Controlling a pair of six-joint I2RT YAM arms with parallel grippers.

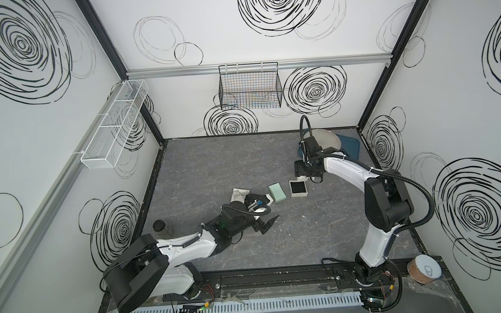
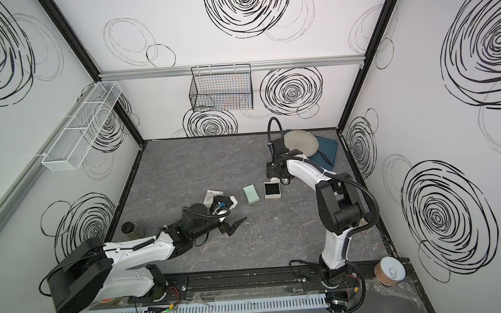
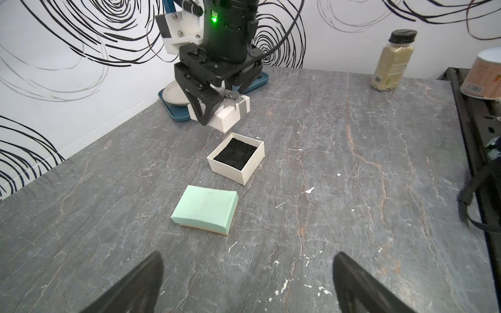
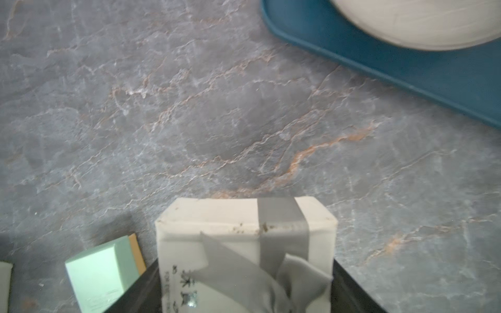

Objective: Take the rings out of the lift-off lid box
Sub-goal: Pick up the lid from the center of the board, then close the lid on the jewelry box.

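Marbled table (image 3: pixel 352 162): box (image 3: pixel 227 173) lining too dark to show rings; right end effector (image 4: pixel 244 292) grips lid (image 4: pixel 238 216), left end effector (image 3: pixel 248 256) open.

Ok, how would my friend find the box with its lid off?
Find the round plate on the blue tray at the back of the grey table. In front, the right gripper holds a ribboned white lid, with two boxes near it. Yours is the square white box, open and black inside; the mint green box beside it is closed.

Open box (image 3: pixel 227 172) top clear; mint box (image 3: pixel 204 208) adjacent.
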